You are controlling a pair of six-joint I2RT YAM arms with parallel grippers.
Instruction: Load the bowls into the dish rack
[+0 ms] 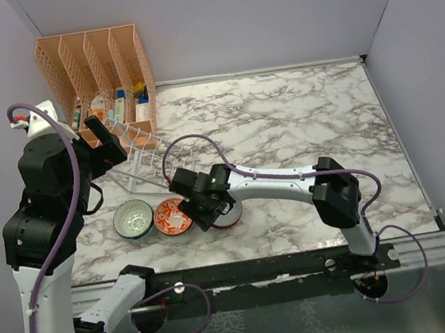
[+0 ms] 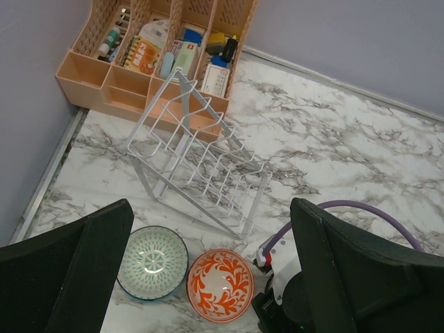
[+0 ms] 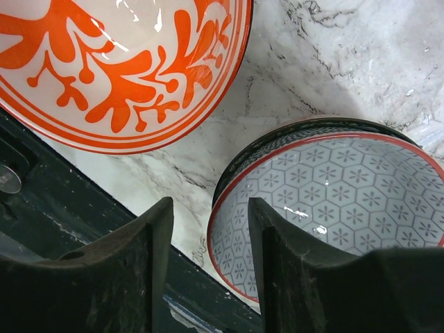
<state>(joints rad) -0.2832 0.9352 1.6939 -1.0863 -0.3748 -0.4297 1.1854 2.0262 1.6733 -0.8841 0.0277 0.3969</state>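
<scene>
Grey-blue bowl [image 3: 333, 187] on counter [image 3: 347, 55] — right end effector [image 3: 208, 211] closing astride its rim; left end effector [image 2: 208, 232] open.

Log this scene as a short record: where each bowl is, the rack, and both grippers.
Teal-green bowl: on table, left end of row
Orange bowl: on table, middle
Grey-blue bowl: on table, right end
Dish rack: no bowls in it, beside orange organizer
Right gripper: closing, astride grey-blue bowl's rim
Left gripper: open, empty, above the rack
</scene>
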